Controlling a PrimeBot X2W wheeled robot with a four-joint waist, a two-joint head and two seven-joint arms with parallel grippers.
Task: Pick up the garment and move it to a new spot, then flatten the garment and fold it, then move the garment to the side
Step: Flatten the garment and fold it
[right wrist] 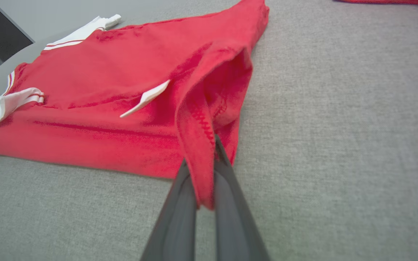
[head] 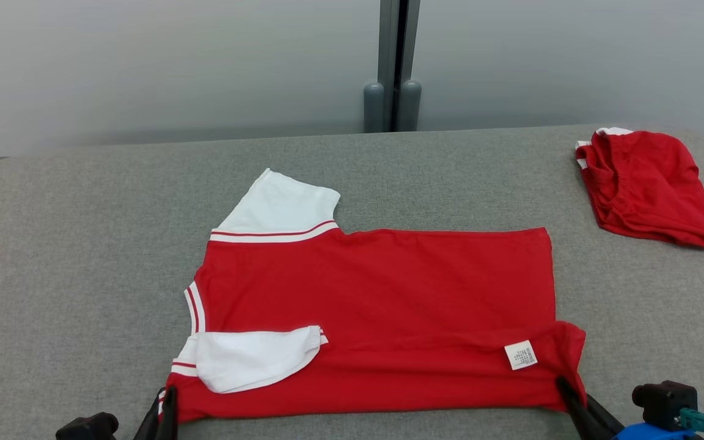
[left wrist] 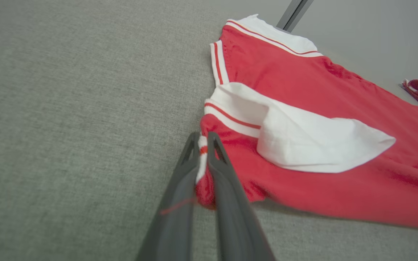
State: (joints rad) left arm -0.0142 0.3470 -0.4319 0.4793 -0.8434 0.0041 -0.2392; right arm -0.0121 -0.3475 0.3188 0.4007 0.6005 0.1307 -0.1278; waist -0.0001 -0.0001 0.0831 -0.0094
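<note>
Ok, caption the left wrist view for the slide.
Left gripper shut on a corner of the red shirt, white sleeve folded onto it, on grey table.

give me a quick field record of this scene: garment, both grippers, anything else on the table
surface: grey fabric-covered table
garment: red shirt, white sleeves, spread mostly flat, neck end toward the robot's left
near sleeve: folded in onto the red body
left gripper: shut on the shirt's near corner at the shoulder end
right gripper: shut on the near hem corner, cloth raised a little there
care label: white, showing by the hem
other item: second red garment, bunched at far right, apart from the shirt
</note>
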